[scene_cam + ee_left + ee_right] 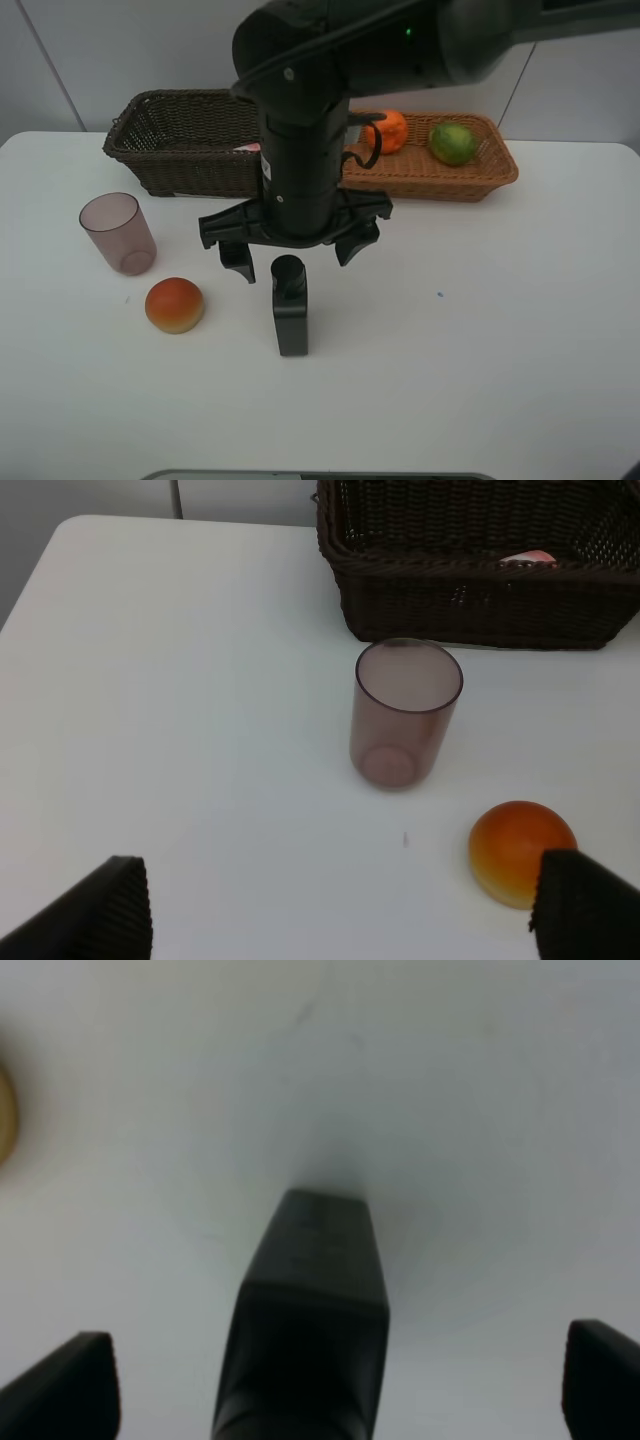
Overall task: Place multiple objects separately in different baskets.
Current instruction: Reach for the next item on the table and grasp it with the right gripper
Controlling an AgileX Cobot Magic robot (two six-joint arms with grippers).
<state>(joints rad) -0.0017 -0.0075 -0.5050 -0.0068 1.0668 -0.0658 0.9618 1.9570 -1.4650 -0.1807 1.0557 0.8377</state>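
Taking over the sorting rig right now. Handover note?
Left end effector: open, empty, facing the cup and red fruit.
Right end effector: open, fingers either side of the standing black bottle, not closed on it.
Done: orange and lime in the tan basket; a pink item in the dark basket.
Left: black bottle, cup and red fruit, all on the table.

Bright, even light from above; the white table [520, 340] is nearly washed out; shadows lie soft and faint, close under the cup [118, 232] and bottle [290, 320]; the right wrist view is blurred, its bottle out of focus; the arm [300, 150] nearest the high camera looks soft.
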